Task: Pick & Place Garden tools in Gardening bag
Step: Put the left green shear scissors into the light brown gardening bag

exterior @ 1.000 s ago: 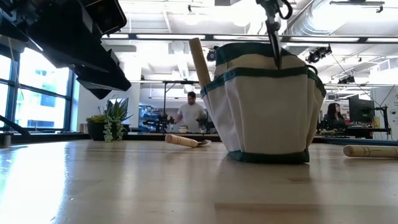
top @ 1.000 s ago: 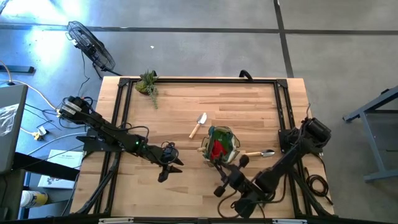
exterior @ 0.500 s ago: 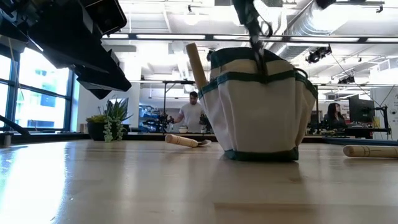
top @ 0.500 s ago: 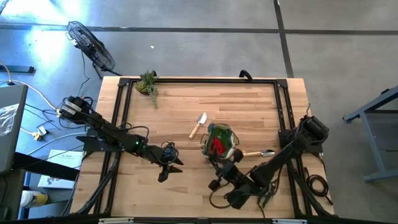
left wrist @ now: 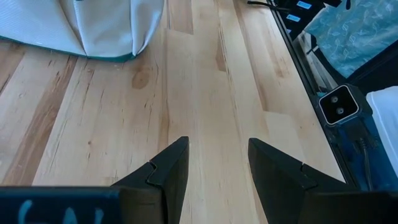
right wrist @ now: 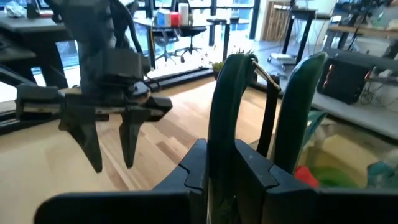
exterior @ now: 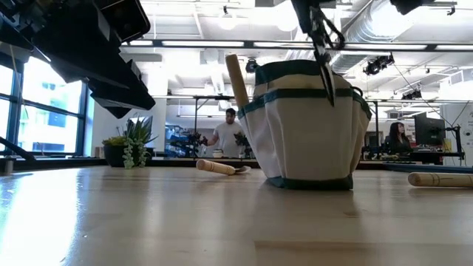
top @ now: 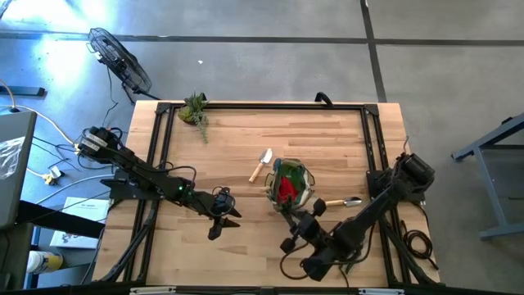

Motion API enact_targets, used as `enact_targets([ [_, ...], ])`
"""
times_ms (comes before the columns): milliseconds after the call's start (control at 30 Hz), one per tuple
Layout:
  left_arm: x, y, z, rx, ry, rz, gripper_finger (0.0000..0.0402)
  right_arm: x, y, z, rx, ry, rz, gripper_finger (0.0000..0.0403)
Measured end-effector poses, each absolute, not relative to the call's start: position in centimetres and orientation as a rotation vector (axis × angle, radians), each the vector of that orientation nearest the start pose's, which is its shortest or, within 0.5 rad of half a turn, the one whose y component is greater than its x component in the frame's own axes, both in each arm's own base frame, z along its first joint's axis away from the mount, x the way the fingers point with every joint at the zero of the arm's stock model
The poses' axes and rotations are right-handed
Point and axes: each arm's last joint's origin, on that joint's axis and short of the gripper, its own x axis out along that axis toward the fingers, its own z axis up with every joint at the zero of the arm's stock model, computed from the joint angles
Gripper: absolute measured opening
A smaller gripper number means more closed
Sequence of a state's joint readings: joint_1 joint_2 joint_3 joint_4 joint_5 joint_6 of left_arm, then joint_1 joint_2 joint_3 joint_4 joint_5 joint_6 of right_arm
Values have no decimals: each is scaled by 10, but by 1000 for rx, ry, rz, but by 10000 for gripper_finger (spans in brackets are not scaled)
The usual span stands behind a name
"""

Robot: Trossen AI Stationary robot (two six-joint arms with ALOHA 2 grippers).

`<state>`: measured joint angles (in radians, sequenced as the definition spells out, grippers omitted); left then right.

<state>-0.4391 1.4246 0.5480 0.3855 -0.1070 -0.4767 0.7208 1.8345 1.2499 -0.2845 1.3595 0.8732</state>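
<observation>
The gardening bag [top: 288, 185] stands upright on the table, right of its middle. In the low view [exterior: 310, 129] its walls are cream with green trim. A red glove piece [top: 284, 191] lies inside it and a wooden handle [exterior: 236, 77] sticks out. My right gripper [top: 297, 220] is at the bag's near rim, shut on dark-handled pruning shears [right wrist: 261, 87]. My left gripper [top: 219, 219] hangs open and empty left of the bag, above the table. One wooden-handled tool [top: 260, 165] lies beyond the bag, another [top: 339, 201] lies to its right. My right gripper pinches one dark handle of the shears [right wrist: 222, 118] between its two fingers. The second handle [right wrist: 305, 99] stands free beside it. The shears hang below the gripper [exterior: 324, 52], lifted clear of the table, with their lower end at the bag's rim. I cannot tell whether they touch the bag.
A leafy plant clump [top: 195, 109] sits at the table's far left corner. Dark rails [top: 372, 139] run along the table's sides. A bare stretch of wood [top: 229, 156] lies left of the bag. People and desks show in the room behind.
My right gripper has swung the shears toward the table's left edge and back over the bag's near rim, tipping them on the way. It has stayed shut on them. The bag has slid a little toward the far edge.
</observation>
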Motion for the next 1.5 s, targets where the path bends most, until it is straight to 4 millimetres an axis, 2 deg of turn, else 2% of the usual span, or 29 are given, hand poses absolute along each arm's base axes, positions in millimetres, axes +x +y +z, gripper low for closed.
enact_targets([
  [500, 245, -111, 169, -325, 534, -190, 161, 326, 214, 236, -35, 142, -712, 32],
  [733, 245, -111, 169, -317, 533, -190, 161, 331, 208, 237, -42, 151, -714, 32],
  [900, 245, -111, 169, -314, 537, -189, 161, 329, 206, 231, -24, 177, -706, 32],
  [1200, 245, -111, 168, -311, 546, -187, 161, 329, 198, 208, 59, 284, -685, 32],
  [1500, 245, -111, 167, -316, 555, -182, 161, 316, 218, 204, 68, 303, -614, 32],
])
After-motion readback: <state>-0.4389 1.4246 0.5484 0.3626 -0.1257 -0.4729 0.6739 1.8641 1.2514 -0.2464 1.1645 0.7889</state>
